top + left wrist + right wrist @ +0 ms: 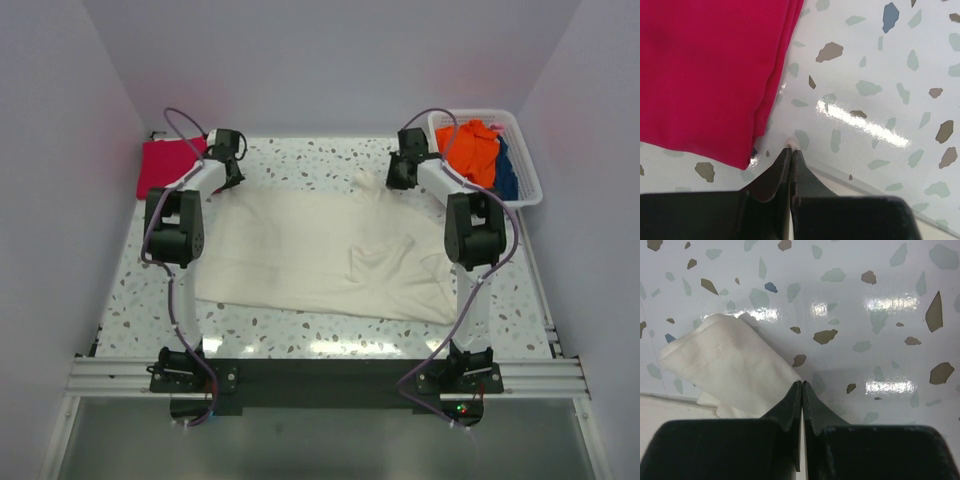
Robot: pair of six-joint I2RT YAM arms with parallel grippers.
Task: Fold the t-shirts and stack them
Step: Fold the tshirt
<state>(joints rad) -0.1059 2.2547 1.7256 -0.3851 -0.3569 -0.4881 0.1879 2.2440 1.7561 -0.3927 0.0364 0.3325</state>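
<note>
While the pink shirt (165,168) lies folded at 10 o'clock on the bench (300,160), the cream shirt (310,250) sprawls mid-bench, unfolded and wrinkled toward 3 o'clock; nothing is stacked. Left gripper (791,150) and right gripper (801,385) are at its 12 o'clock edge, jaws pressed together; pinch on cloth uncertain. Remaining, I judge: fold cream, stack with pink. Basket (528,170) of orange and blue clothes at 2 o'clock, not obstructing.
</note>
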